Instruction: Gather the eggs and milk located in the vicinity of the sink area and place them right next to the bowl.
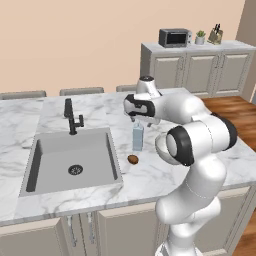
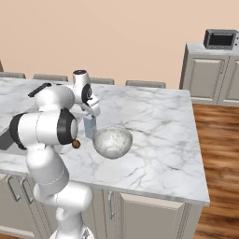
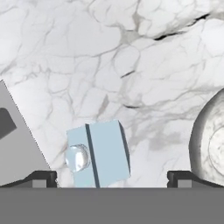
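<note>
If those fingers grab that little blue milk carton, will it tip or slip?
The small pale blue gabled milk carton stands tall and narrow, so a nudge would probably tip it. Its flat sides likely grip well. The glossy marble counter may let it slide.

You see a white marble-veined counter (image 1: 150,180) with grey chair backs (image 1: 81,91) along its far edge. Beyond, on grey cabinets (image 1: 200,67), stand a dark boxy microwave (image 1: 175,37), a small potted plant (image 1: 200,37) and a knife block (image 1: 216,34).
</note>
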Tool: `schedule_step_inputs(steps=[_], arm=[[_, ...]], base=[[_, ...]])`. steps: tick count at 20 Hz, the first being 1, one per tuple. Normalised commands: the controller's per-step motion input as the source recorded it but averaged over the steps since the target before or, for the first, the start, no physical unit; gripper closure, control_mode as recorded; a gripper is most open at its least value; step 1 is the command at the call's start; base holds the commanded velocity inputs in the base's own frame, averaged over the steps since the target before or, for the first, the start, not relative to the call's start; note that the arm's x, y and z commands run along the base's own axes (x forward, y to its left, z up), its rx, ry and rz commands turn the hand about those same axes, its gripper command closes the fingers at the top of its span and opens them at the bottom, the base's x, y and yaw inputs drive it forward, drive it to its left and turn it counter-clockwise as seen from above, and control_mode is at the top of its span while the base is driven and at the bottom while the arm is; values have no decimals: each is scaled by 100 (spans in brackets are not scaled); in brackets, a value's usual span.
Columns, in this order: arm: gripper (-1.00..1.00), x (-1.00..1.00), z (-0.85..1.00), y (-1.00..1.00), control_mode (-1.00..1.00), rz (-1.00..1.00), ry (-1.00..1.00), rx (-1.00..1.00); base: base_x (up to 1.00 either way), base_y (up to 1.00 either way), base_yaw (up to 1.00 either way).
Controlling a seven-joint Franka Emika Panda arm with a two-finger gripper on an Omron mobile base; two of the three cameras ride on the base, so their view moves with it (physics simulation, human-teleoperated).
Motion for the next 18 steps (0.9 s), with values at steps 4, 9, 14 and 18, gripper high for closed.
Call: schedule_step_inputs(steps=[4, 9, 14, 18], arm=[[-100, 1, -9, 2, -100, 0, 1, 0], [-100, 4, -10, 2, -100, 0, 1, 0], [-100, 5, -10, 2, -100, 0, 0, 0], [-100, 4, -11, 2, -100, 0, 0, 0]], base=[[0, 0, 0], [0, 0, 0], [0, 0, 0], [0, 0, 0]])
